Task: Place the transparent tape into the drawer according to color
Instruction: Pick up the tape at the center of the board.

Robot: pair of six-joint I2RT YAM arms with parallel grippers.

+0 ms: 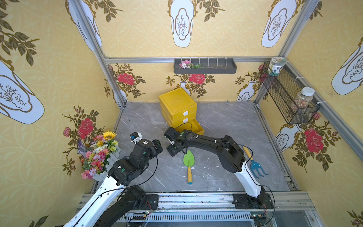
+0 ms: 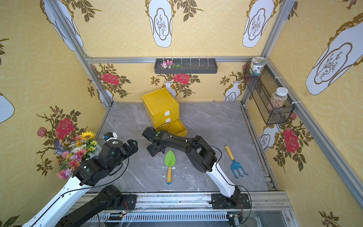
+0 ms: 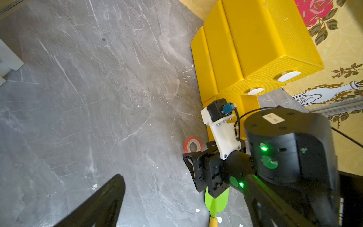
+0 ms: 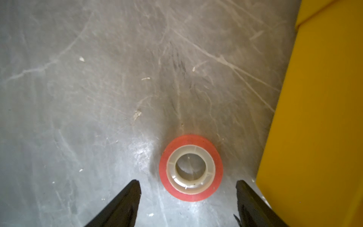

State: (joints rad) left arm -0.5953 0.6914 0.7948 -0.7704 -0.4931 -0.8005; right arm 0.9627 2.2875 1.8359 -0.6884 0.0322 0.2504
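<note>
Tape: just one red roll (image 4: 190, 168) that I can spot. It's lying flat, hole up, on the grey worktop (image 1: 225, 121), just beside the yellow drawer unit (image 1: 177, 106) and next to its pulled-out bottom drawer (image 1: 199, 130). It doesn't seem to touch the yellow wall.
Other rolls: can't see any, neither near the drawer unit nor away from it.
Right tool: (image 4: 187, 182) hangs right over that roll with a finger on either side and a gap to both. It's spread apart and gripping nothing.
Left tool: (image 2: 132, 145) sits out in front of the drawer unit, farther from it than the right one. Jaws are wide apart and empty.
Drawers: the top two are shut, so no clue what's in them. The bottom one is out and the part I can see is bare, though the right arm hides a bit of it.
Progress: I'd guess the red roll is at the about-to-be-picked-up stage, with no tape visibly put away.
Left to do: close on the roll, lift it, and drop it in whichever drawer is meant for red. I honestly can't tell which that is.
Heads up: the roll is low and glossy and close to the drawer unit, so the finger on that side looks short of room.
</note>
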